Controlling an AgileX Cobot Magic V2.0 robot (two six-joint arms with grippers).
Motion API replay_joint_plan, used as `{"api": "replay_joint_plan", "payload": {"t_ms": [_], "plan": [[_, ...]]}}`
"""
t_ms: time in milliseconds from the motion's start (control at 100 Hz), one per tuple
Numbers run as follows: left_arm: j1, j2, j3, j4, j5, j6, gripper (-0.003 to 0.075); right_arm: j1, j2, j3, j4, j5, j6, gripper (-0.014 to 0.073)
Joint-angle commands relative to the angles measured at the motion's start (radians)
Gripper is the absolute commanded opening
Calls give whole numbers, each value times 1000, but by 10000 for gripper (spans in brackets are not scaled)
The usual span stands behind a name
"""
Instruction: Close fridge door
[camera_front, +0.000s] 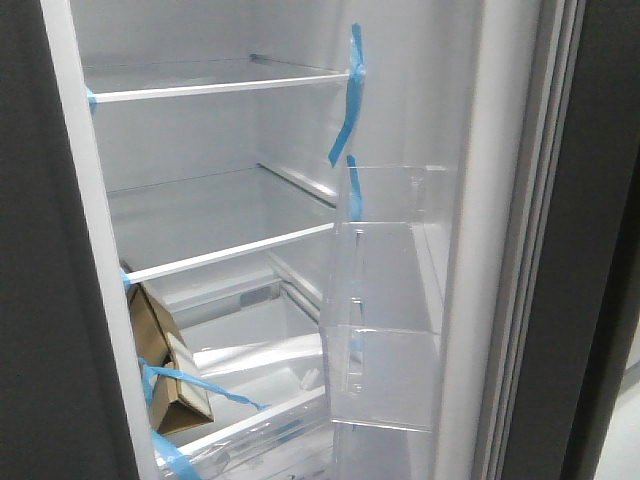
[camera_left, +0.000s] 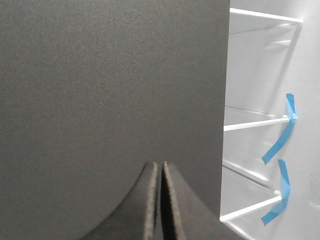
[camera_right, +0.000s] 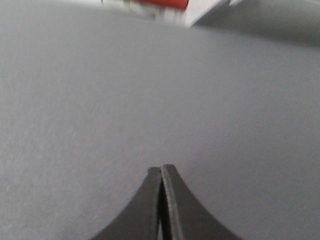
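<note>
The right gripper (camera_right: 161, 172), fingers pinched together on nothing, is facing a flat grey surface, probably the fridge door's (camera_front: 500, 250) outer face, so pushing flat and steadily near the free edge should swing it shut; the left gripper (camera_left: 160, 167), likewise pressed closed and empty, is facing the other dark panel (camera_left: 110, 90). No desk is showing; the door is standing open at the front view's right, its white inner side carrying clear bins (camera_front: 385, 340) and blue tape (camera_front: 350, 90).

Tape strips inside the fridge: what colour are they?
Blue. The tape strips show best in the front view, stuck against the white interior.
</note>
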Motion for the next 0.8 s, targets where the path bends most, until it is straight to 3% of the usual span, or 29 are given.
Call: {"api": "replay_joint_plan", "payload": {"t_ms": [0, 420, 790], "plan": [[0, -11, 35, -4, -73, -4, -20, -2, 24, -74, 20, 36, -7, -46], [0, -11, 35, -4, -73, -4, -20, 48, 160, -264, -7, 153, -7, -46], [0, -11, 35, -4, -73, -4, -20, 264, 304, -427, -175, -31, -7, -46]]}}
